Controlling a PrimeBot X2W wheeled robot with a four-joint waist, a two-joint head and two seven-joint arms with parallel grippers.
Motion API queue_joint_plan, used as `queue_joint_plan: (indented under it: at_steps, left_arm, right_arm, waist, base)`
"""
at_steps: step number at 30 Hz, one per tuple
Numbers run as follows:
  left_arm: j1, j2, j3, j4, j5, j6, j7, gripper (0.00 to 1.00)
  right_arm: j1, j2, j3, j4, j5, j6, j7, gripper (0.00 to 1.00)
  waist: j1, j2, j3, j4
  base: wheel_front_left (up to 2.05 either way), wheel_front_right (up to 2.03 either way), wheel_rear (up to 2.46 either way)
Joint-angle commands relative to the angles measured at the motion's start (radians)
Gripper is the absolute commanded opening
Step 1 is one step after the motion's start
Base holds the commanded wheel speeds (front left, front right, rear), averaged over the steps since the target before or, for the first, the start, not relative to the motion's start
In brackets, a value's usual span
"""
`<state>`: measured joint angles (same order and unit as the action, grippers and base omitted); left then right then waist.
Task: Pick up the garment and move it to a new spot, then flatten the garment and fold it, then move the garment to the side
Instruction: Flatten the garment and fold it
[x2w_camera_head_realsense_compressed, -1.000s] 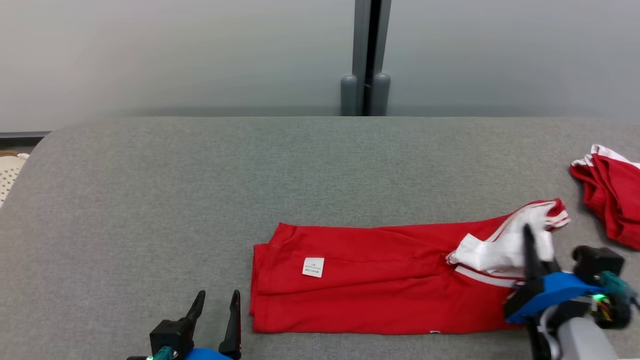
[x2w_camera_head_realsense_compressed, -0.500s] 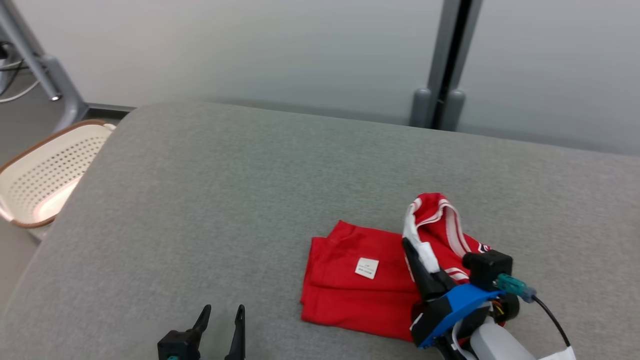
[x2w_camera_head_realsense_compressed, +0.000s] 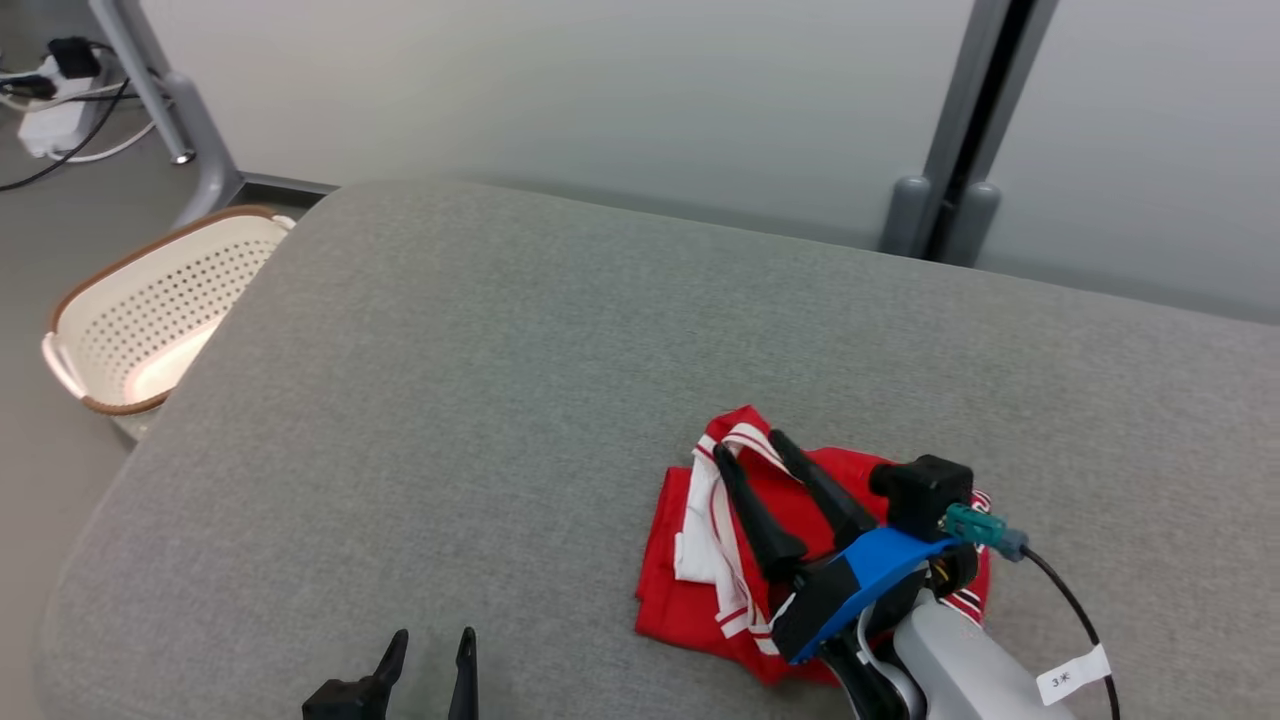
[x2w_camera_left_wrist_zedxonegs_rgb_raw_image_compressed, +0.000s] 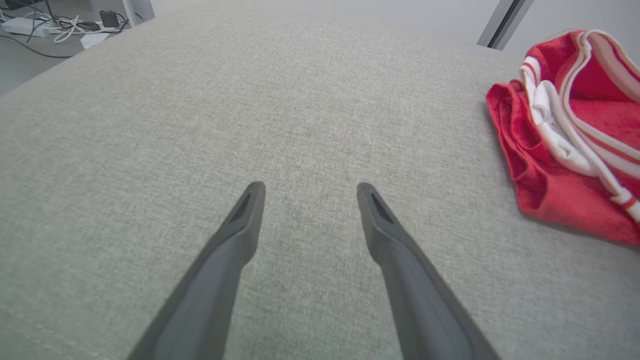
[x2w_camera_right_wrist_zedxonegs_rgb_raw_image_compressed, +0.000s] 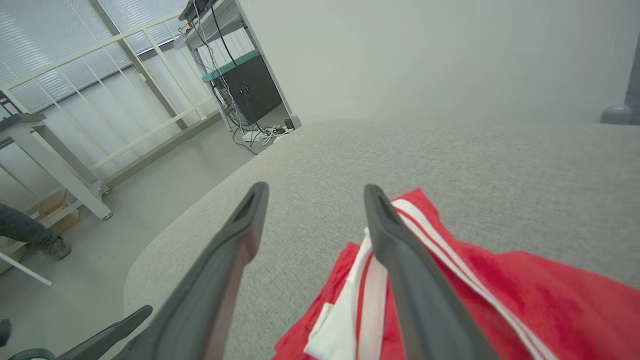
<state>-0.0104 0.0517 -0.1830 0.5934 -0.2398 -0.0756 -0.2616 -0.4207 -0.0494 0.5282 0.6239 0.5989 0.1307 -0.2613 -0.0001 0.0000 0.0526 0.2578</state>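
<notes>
The garment (x2w_camera_head_realsense_compressed: 685, 600) is seen folded into a small red and white bundle on the grey counter (x2w_camera_head_realsense_compressed: 500, 350), towards the front right. It looks soft, light and floppy, so it is best taken by a thick folded edge, all layers pinched together. The right pincer (x2w_camera_head_realsense_compressed: 750, 445) is held open over it, gripping nothing. The left pincer (x2w_camera_head_realsense_compressed: 432, 634) is open too, over bare counter.

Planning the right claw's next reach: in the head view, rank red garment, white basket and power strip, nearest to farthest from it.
1. Red garment, directly under the right claw.
2. White basket, on the floor, far left.
3. Power strip, top left corner, beyond the basket.
</notes>
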Motion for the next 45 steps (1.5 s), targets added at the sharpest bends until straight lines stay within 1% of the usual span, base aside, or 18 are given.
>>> queue_joint_plan:
  at_steps: [1,4,12,13,19,23,29,32,34,37,39,42,45]
  left_arm:
    - [0.001,-0.001,0.001,-0.009,-0.005,0.001,-0.005,1.0]
    - [0.0,-0.001,0.006,-0.022,-0.008,0.002,-0.005,1.0]
    - [-0.013,0.0,0.013,-0.065,-0.012,0.01,-0.005,1.0]
    - [-0.01,0.0,0.018,-0.075,-0.009,0.014,-0.005,1.0]
    - [0.012,0.0,0.032,-0.112,0.004,0.016,-0.005,1.0]
    - [0.036,0.0,0.029,-0.13,0.011,0.01,-0.005,1.0]
    - [0.05,0.0,0.026,-0.142,0.007,0.008,-0.005,1.0]
    - [0.042,0.0,0.025,-0.138,0.011,0.007,-0.005,1.0]
    - [0.035,0.0,0.024,-0.135,0.013,0.003,-0.005,1.0]
    - [0.029,0.0,0.022,-0.127,0.009,0.0,-0.005,1.0]
    - [0.028,0.0,0.019,-0.122,0.003,-0.001,-0.005,1.0]
    - [0.034,0.0,0.015,-0.112,-0.003,-0.004,-0.005,1.0]
    - [0.043,0.0,0.012,-0.104,-0.009,-0.01,-0.005,1.0]
  right_arm:
    - [0.008,-0.004,-0.019,-0.01,-0.014,0.0,-0.004,1.0]
    - [0.036,-0.004,-0.08,-0.019,-0.061,0.0,-0.004,1.0]
    - [0.142,-0.003,-0.326,-0.046,-0.263,0.0,-0.005,1.0]
    - [0.17,-0.003,-0.374,-0.057,-0.302,0.0,-0.004,1.0]
    - [0.252,-0.003,-0.489,-0.093,-0.379,0.0,-0.004,1.0]
    - [0.316,-0.002,-0.533,-0.091,-0.376,0.0,-0.004,1.0]
    - [0.352,-0.003,-0.529,-0.089,-0.365,0.0,-0.005,1.0]
    - [0.33,-0.003,-0.522,-0.101,-0.378,0.0,-0.005,1.0]
    - [0.316,-0.002,-0.498,-0.116,-0.382,0.0,-0.005,1.0]
    - [0.299,-0.002,-0.422,-0.148,-0.383,0.0,-0.005,1.0]
    - [0.29,-0.002,-0.335,-0.168,-0.365,0.0,-0.005,1.0]
    - [0.269,-0.003,-0.204,-0.177,-0.368,0.0,-0.005,1.0]
    - [0.247,-0.003,-0.076,-0.139,-0.379,0.0,-0.004,1.0]
  waist:
    - [0.0001,0.0,-0.01,-0.02]
    - [0.0001,0.0,-0.021,-0.062]
    - [0.0001,0.0,-0.044,-0.174]
    - [0.0001,0.0,-0.048,-0.196]
    - [0.0001,0.0,-0.053,-0.241]
    - [0.0001,0.0,-0.058,-0.254]
    - [0.0001,0.0,-0.057,-0.257]
    - [0.0001,0.0,-0.056,-0.252]
    - [0.0001,0.0,-0.054,-0.246]
    - [0.0001,0.0,-0.05,-0.23]
    - [0.0001,0.0,-0.049,-0.217]
    - [0.0001,0.0,-0.047,-0.194]
    - [0.0001,0.0,-0.047,-0.171]
  base:
    - [0.0,0.0,0.0]
    - [0.0,0.0,0.0]
    - [0.0,0.0,0.0]
    - [0.0,0.0,0.0]
    - [0.0,0.0,0.0]
    - [0.0,0.0,0.0]
    - [0.0,0.0,0.0]
    - [0.0,0.0,0.0]
    - [0.0,0.0,0.0]
    - [0.0,0.0,0.0]
    - [0.0,0.0,0.0]
    - [0.0,0.0,0.0]
    - [0.0,0.0,0.0]
